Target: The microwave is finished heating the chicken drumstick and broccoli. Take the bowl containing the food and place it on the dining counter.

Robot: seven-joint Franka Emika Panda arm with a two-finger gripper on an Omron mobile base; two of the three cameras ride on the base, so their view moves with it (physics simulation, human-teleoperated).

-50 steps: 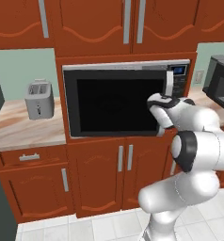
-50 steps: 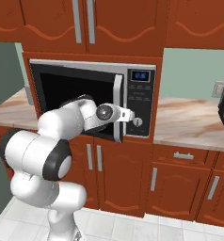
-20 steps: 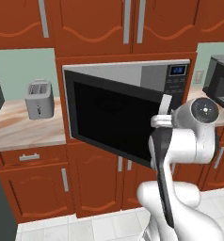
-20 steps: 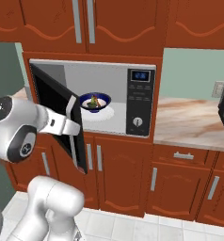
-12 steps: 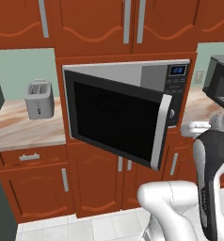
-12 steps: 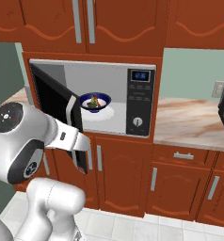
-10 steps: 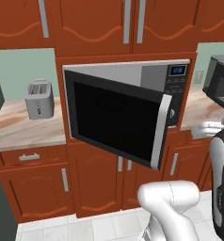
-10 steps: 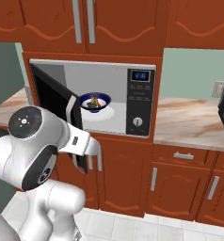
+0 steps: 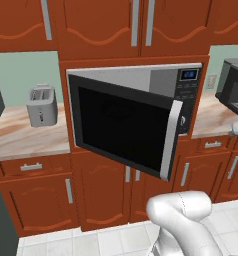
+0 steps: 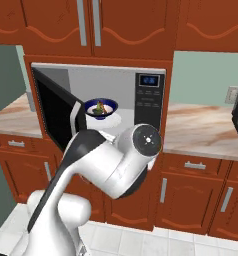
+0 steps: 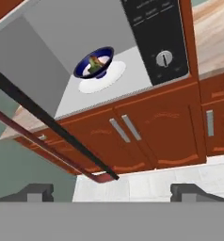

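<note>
Microwave (image 10: 98,107) door swung wide; bowl (image 10: 101,108) sits inside on white turntable (broccoli (image 11: 93,63), drumstick bits within). Jaws (image 11: 111,192) spread apart, empty, well back from bowl, low before cabinets.

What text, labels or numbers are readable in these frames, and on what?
No text reads clearly in any view.
Microwave control panel: blue display shows light marks, too blurred to read.
Same panel, hand view: faint rows of button labels above the dial, too small to read.
Toaster, coffee machine, cabinets: no visible lettering.
</note>
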